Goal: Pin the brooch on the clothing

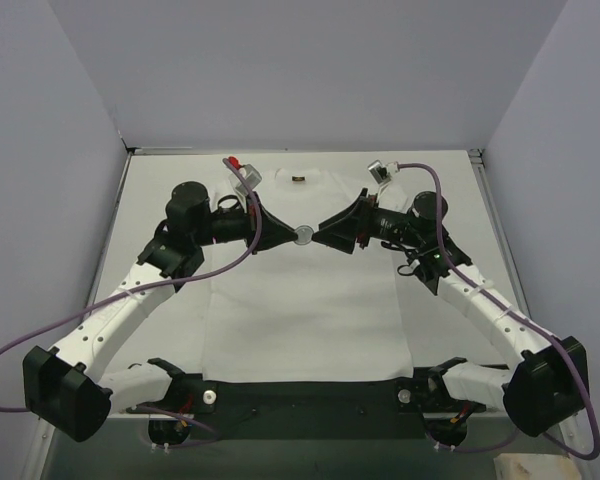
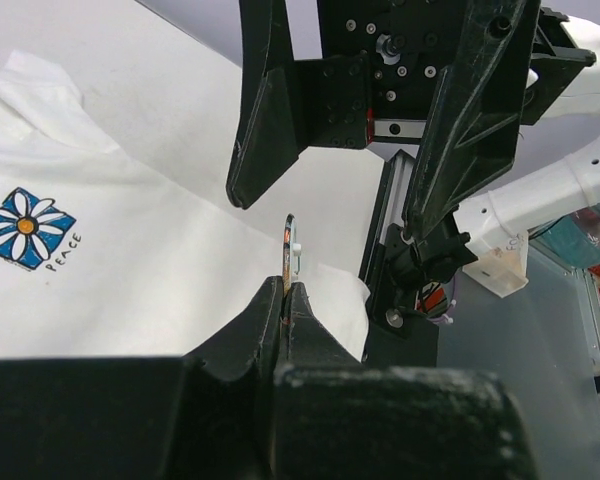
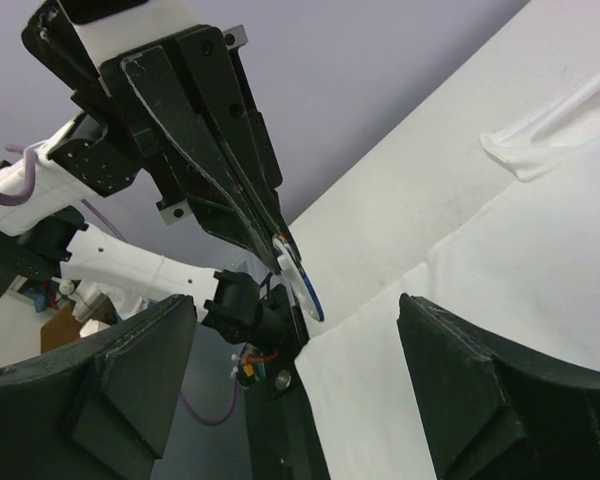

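1. At the middle of the top view, on the pale counter [image 1: 160, 200]: white short-sleeved T-shirt [image 1: 310, 310] spread flat, shoulders toward 12 o'clock, hem toward 6 o'clock by the arm bases.
2. Over the shirt's upper half, dead centre: brooch [image 1: 305, 237], a tiny round disc, pinched by the left fingers [image 1: 291, 236] reaching in from 9 o'clock.
3. From the left wrist: those fingers clamped tight on the brooch [image 2: 289, 245], disc upright and edge-on, small white nub on its 3 o'clock face.
4. Shirt cloth flat on the counter, far below the fingertips. Not touching the disc.
5. Right fingers [image 1: 323, 236] in from 3 o'clock, tips just beside the brooch, spread wide, gripping nothing. From the right wrist: one finger at 7 o'clock [image 3: 130, 380], its twin at 5 o'clock, brooch [image 3: 305, 288] beyond and between, apart from both.
6. Print [image 2: 25, 228] at 9 o'clock of the left wrist view: small blue rectangle, white daisy, orange centre, with "PEACE" in dark hand-drawn capitals along its lower right side. From above, only a dark speck at 12 o'clock from the brooch, unreadable.
7. Small pale block [image 2: 496, 270] at 3 o'clock of the left wrist view, marks on it too faint to read.
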